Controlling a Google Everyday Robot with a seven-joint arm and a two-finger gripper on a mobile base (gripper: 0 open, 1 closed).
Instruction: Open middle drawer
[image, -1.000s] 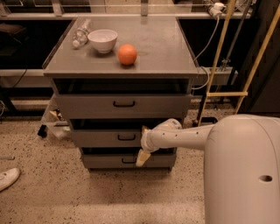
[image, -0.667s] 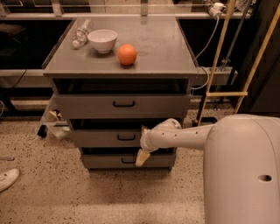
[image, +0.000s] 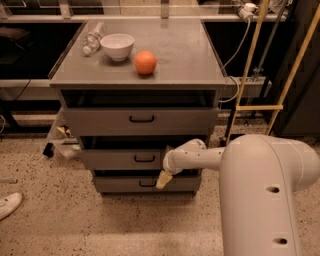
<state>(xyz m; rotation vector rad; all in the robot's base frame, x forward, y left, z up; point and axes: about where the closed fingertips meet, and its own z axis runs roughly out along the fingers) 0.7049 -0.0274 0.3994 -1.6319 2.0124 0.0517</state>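
The middle drawer (image: 110, 159) is the second of three grey drawers in a metal cabinet, with a small black loop handle (image: 144, 158) at its centre. A dark gap shows above its front. My gripper (image: 163, 180) hangs at the end of the white arm (image: 200, 156), pointing down. It is just right of and below the middle drawer's handle, in front of the bottom drawer (image: 120, 183). It holds nothing that I can see.
The top drawer (image: 100, 121) has the same handle. On the cabinet top (image: 185, 55) are an orange (image: 145, 62), a white bowl (image: 117, 46) and a plastic bottle (image: 93, 38). A yellow frame (image: 260, 107) and cables stand at the right. A white shoe (image: 9, 204) lies on the floor at the left.
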